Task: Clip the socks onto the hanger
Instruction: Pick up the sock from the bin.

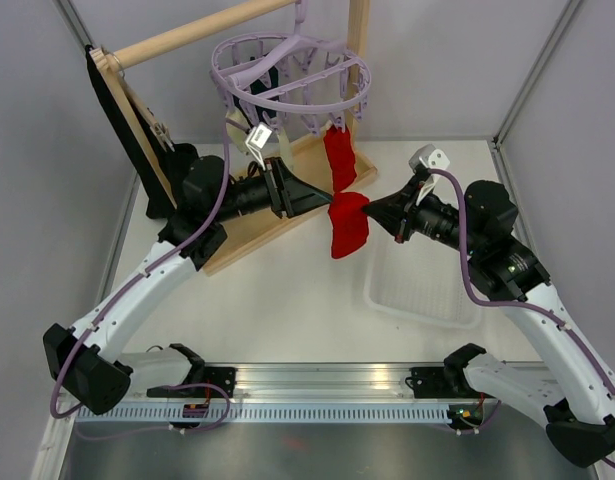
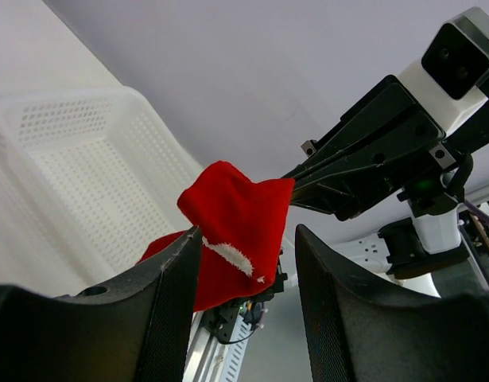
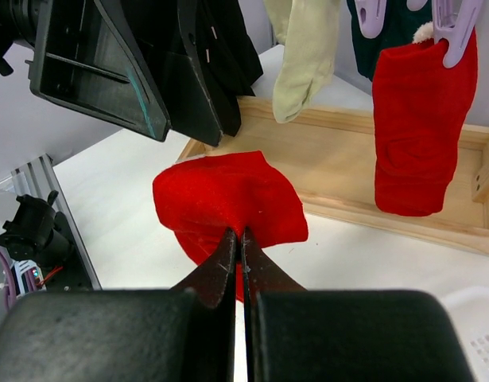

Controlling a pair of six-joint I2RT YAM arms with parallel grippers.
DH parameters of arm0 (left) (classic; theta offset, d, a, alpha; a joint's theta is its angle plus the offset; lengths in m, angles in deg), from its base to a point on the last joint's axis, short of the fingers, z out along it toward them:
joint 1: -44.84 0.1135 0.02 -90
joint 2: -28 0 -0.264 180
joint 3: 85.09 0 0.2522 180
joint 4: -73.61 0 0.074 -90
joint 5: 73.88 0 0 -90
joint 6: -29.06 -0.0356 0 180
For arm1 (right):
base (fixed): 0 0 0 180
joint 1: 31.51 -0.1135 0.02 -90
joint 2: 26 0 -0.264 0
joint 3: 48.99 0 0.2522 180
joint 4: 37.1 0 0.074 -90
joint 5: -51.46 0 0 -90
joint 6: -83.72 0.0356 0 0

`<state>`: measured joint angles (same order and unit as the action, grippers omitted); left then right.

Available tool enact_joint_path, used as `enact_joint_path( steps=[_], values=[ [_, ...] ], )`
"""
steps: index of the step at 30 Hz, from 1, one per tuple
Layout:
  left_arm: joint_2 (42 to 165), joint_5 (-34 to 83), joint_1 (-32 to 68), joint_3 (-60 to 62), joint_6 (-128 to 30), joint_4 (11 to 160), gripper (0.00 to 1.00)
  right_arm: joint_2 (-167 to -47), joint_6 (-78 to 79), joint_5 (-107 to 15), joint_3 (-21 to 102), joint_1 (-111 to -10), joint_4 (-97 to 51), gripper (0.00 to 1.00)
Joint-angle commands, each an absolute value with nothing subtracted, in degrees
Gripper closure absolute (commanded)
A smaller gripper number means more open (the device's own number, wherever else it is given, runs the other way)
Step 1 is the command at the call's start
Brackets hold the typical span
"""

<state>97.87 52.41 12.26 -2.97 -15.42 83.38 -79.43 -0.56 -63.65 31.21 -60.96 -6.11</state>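
Pinching the unclipped red sock [image 3: 228, 199] by a thin fold in my shut right tool [image 3: 238, 235], midair below the hanger [image 1: 257, 42], I risk it slipping free if my open left tool [image 2: 248, 239] tugs.

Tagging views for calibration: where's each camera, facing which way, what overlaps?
Top external: above and behind the robot, looking down at the white table; left arm, right arm, round lavender plastic hanger, white perforated plastic basket.
Left wrist: on the left arm, looking past its open left gripper at the right gripper pinching the loose red fabric sock.
Right wrist: on the right arm, looking over its shut fingers toward the clipped red sock.
Shared: all three show that pinched sock.
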Motion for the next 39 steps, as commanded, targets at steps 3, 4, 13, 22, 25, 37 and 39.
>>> enact_joint_path(
  steps=[3,4,13,22,25,37,39],
  values=[
    [94.36,49.70,12.50,-8.04,-9.00,78.05,0.44,-79.52,-2.06,-62.45,33.06,-61.48,-7.61,1.00],
    [94.01,48.91,12.50,-8.74,-8.12,77.79,0.44,-79.43,-2.06,-62.54,33.06,-61.65,-7.61,1.00],
    [91.72,45.31,12.50,-16.04,0.22,70.42,0.42,-80.22,-2.32,-61.57,33.24,-62.88,-8.05,1.00],
    [89.61,41.35,12.32,-21.05,7.08,63.65,0.42,-81.63,-2.50,-59.99,33.41,-64.81,-8.40,1.00],
    [89.87,41.26,11.97,-21.05,8.23,62.32,0.42,-82.15,-2.76,-59.11,33.50,-65.69,-8.40,1.00],
    [89.52,40.90,10.65,-22.37,8.67,62.41,0.43,-83.83,-3.38,-55.95,34.99,-68.51,-8.75,1.00],
    [89.09,40.56,10.65,-22.46,8.24,62.93,0.44,-84.09,-3.47,-55.60,35.26,-68.86,-8.66,1.00]
  ],
)
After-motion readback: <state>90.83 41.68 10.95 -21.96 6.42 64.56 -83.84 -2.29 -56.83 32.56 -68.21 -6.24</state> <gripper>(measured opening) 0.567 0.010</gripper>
